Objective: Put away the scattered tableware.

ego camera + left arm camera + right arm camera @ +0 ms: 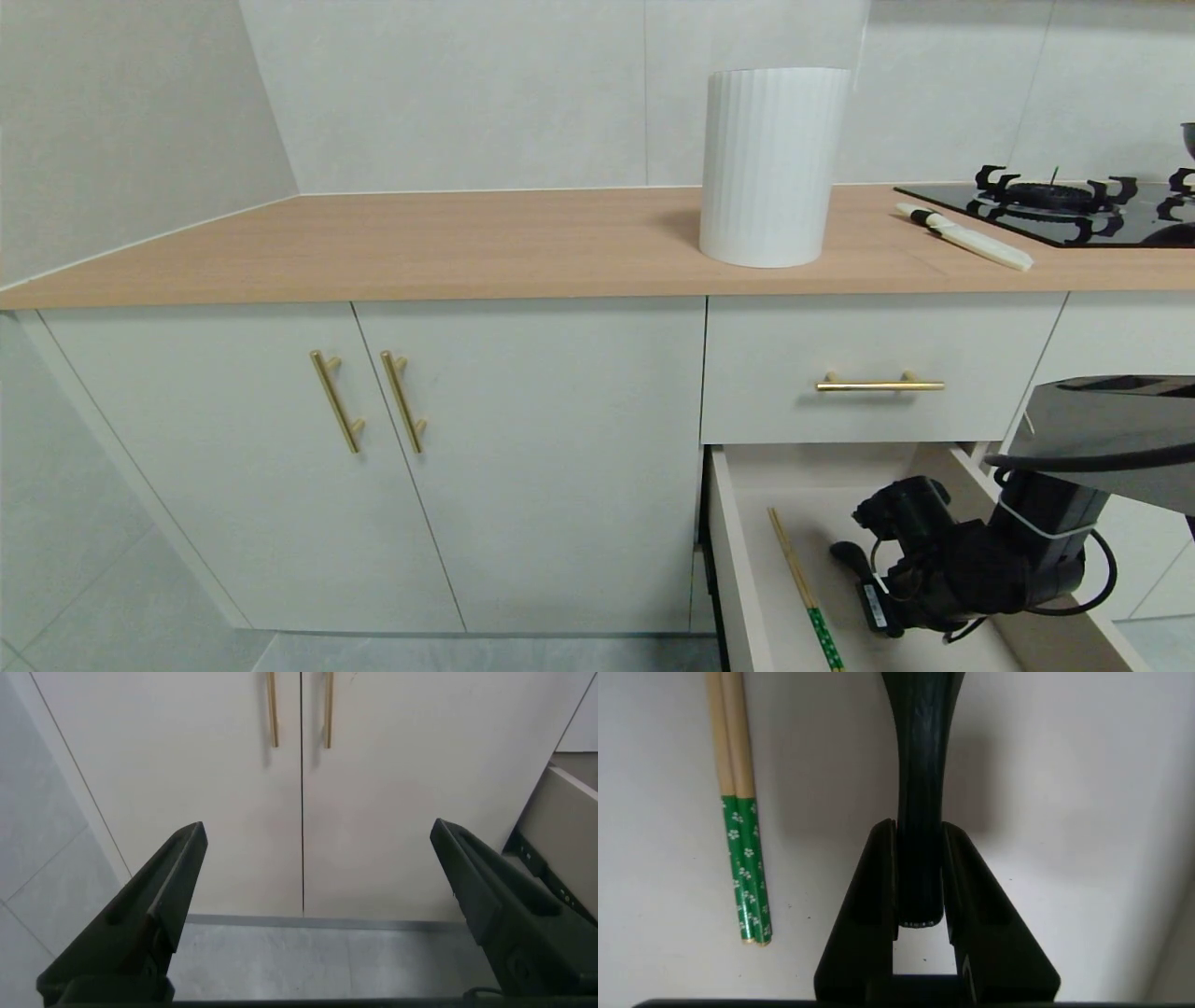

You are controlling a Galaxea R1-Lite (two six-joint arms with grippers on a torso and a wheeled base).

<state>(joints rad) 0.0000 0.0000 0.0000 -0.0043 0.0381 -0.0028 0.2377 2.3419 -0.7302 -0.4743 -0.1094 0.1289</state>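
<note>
My right gripper (920, 863) is clamped on a black utensil (920, 765) inside the open drawer (733, 560). Chopsticks (798, 583) lie at its 9 o'clock. My left gripper (318, 835) is spread apart, facing the cabinet doors (411, 812). A white canister (770, 168) stands on the wooden countertop (467, 243) at 12 o'clock.

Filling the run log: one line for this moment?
right gripper: shut on black utensil, in open drawer | chopsticks: in drawer | knife: on counter | left gripper: open

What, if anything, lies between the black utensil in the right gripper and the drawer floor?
Nothing visible does. The right gripper holds the black utensil at a bare part of the drawer floor. The chopsticks lie beside it, apart.
</note>
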